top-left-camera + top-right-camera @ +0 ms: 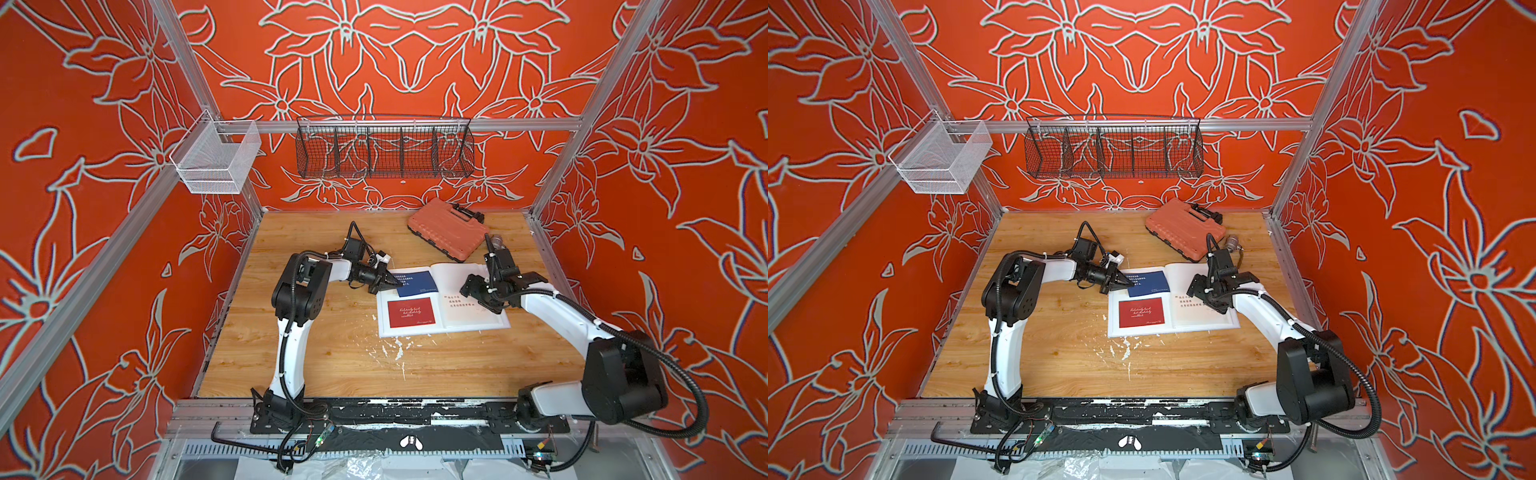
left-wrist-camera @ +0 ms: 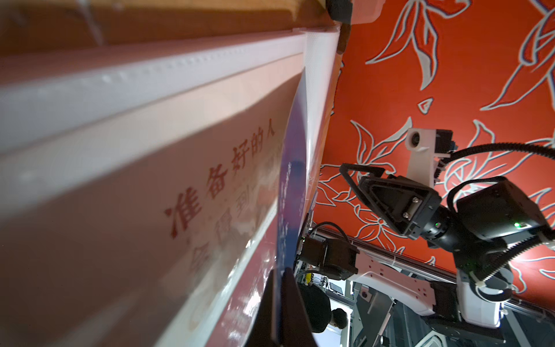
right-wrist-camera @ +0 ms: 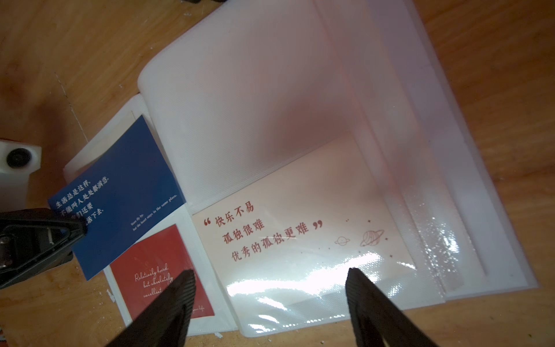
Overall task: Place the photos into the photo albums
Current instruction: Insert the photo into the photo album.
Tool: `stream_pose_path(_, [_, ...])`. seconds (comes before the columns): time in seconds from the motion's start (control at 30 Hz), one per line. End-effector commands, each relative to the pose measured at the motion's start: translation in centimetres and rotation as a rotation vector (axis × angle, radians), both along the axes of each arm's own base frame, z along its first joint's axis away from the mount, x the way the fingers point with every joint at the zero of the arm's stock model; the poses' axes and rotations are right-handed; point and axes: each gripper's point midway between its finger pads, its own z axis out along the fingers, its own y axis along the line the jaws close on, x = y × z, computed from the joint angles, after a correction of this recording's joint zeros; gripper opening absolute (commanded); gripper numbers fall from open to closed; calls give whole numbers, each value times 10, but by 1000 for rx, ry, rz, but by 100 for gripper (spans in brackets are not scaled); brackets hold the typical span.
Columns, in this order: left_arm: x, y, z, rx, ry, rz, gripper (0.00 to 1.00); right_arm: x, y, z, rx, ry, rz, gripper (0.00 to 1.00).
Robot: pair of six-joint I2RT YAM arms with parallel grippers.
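The white photo album [image 1: 453, 274] [image 1: 1183, 275] [image 3: 255, 105] lies open on the wooden table. My left gripper [image 1: 397, 283] [image 1: 1128, 283] [image 2: 280, 276] is shut on the left edge of the navy blue photo [image 1: 417, 284] [image 3: 126, 192], which rests tilted over the left page's upper pocket. Under it a white photo with Chinese text [image 1: 404, 277] [image 2: 225, 180] shows. The dark red photo [image 1: 411, 312] [image 3: 156, 270] sits in the lower left pocket. Another white photo [image 1: 461, 305] [image 3: 300, 234] sits in the right page's lower pocket. My right gripper [image 1: 473, 291] [image 3: 270, 272] hovers open above that page, holding nothing.
An orange ribbed case [image 1: 446, 230] lies behind the album at the back right, a small metal part [image 1: 496, 241] beside it. A black wire basket [image 1: 384, 151] and a white mesh basket [image 1: 216, 160] hang on the rail. White flecks [image 1: 395, 349] dot the table.
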Motion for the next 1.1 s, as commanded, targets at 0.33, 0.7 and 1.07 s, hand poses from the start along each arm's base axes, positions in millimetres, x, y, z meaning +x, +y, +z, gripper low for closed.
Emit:
stream_pose_path(0.33, [-6,2,-15,83,18,-38,0,4,-1,4,-2,1,3,81])
stream_pose_path(0.7, [-4,-10,-19,101,30,-45,0,5,-1,1,-4,6,6,81])
stream_pose_path(1.07, [3,-5,-21,188,-1,-42,0,10,1,-3,-7,20,19,81])
